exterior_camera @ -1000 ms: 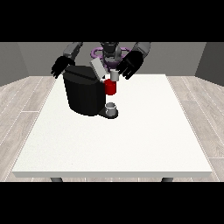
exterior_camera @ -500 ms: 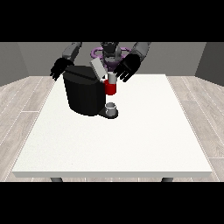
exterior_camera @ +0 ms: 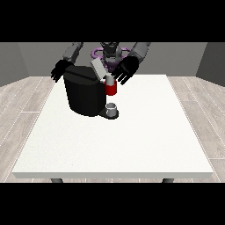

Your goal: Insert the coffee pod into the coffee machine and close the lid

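Since half a second ago the hand at the view's right (exterior_camera: 125, 70) has shifted only slightly, keeping its place just above and behind the red front of the coffee machine (exterior_camera: 84, 93). Its fingers are spread and point down toward the camera, the palm facing the machine's head; whether it holds the coffee pod cannot be told, but the pod itself shows as a small grey cylinder at the top of the red front. Its arm comes down from the shoulder at the view's upper right, bent at the elbow.

Just beside that hand the grey lid (exterior_camera: 99, 69) stands tilted up and open. Below it the red brewing part (exterior_camera: 111, 89) juts from the black body, and a small grey cup (exterior_camera: 112, 109) sits on the machine's base.

At the view's left the other hand (exterior_camera: 59, 71) hangs behind the machine's far corner, fingers spread, holding nothing.

The machine stands on the far half of the white table (exterior_camera: 114, 145).
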